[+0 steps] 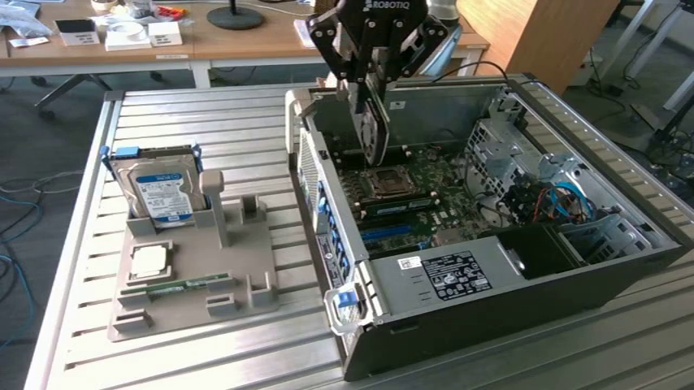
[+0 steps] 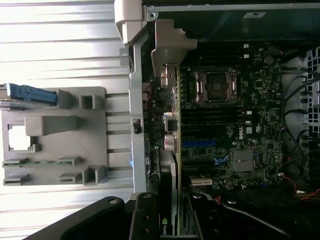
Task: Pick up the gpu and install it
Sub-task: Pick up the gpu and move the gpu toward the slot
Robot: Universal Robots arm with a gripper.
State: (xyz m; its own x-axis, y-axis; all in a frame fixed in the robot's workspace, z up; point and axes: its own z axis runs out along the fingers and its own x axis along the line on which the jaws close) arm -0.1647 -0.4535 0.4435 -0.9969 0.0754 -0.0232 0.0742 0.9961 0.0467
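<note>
I hold the gpu (image 1: pixel 376 130) on edge, pinched between my narrowly set jaws, so its lower edge can meet a slot on the motherboard (image 1: pixel 418 183) inside the computer case (image 1: pixel 607 268). It hangs over the case's open top, close to one case wall. My gripper (image 1: pixel 372 81) points straight down above the case.

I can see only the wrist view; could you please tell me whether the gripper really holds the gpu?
Observer: Yes; the gripper clamps the gpu by its top edge, and it hangs upright over the open case.
Operator: How low is it?
Observer: Its lower edge is well above the motherboard, beside the processor socket.
Operator: And the hard drive?
Observer: The hard drive stands upright in the grey holder, blue label showing.
</note>
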